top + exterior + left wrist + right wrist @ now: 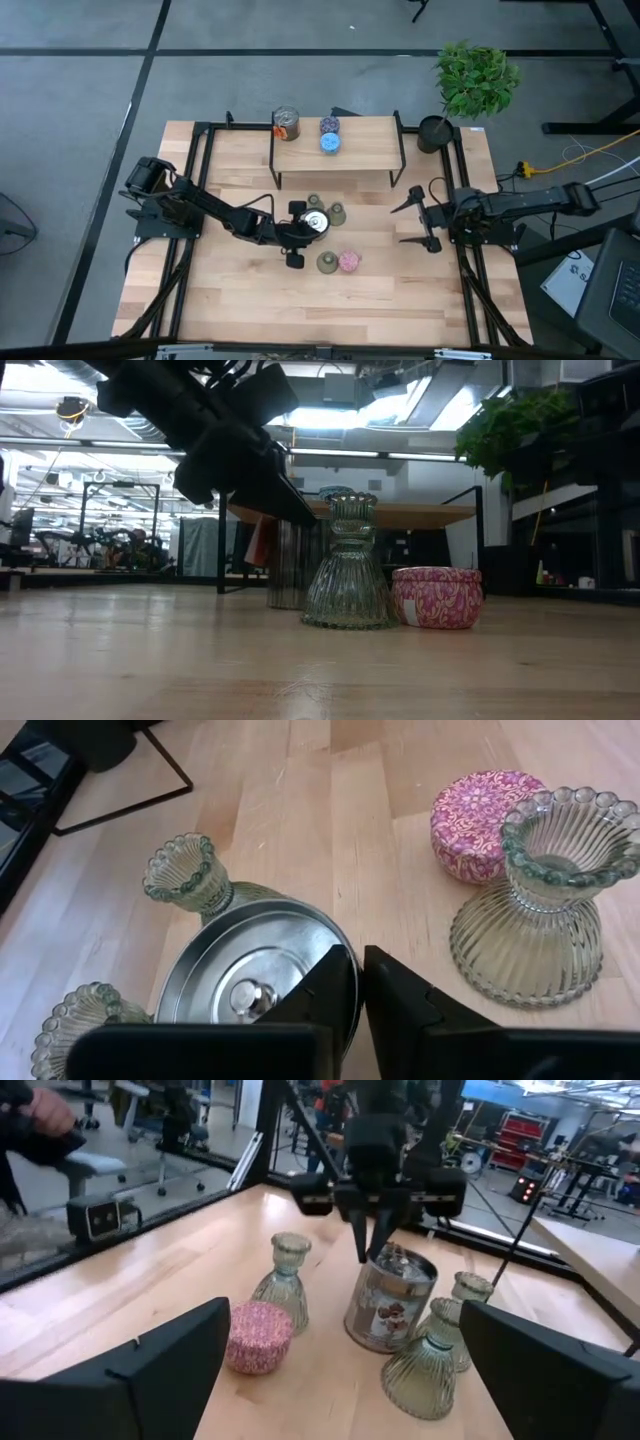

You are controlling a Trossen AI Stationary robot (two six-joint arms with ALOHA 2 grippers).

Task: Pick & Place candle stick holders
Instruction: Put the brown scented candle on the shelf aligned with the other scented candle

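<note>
Table (250, 300): light wooden top inside a black frame, both arms reaching in from its two sides.
Shelf (360, 150): a low wooden riser on black legs, well beyond the left gripper toward the table's far edge.
Plant (476, 75): green leaves in a black pot (434, 133) at the shelf's right end, far from both grippers.
Left arm (215, 210): stretched from the table's left side toward the middle.
Right arm (520, 205): lying at the table's right side, apart from the cluster of holders.
Left gripper (362, 982): over the middle of the table, fingers drawn almost together and pinched on the rim of the silvery can; the wrist view shows the thin metal edge between them.
Right gripper (418, 222): fingers spread wide with nothing between them, pointing at the cluster from the right.
Silvery can (255, 975): the held holder, standing upright on the table directly under the left gripper, open top showing a small knob inside.
Second silvery can (286, 124): on the shelf's left part, well away from the left gripper.
Green vase holders: one (545, 905) just to the side of the left gripper, next to the pink tin; two more (185, 872) and (85, 1025) close against the held can on its other side.
Pink speckled holder (480, 810): beyond the left gripper's fingertips, touching or nearly touching the nearest green vase.
Purple holder (330, 125) and blue holder (330, 143): side by side on the shelf's middle, far from both grippers.
</note>
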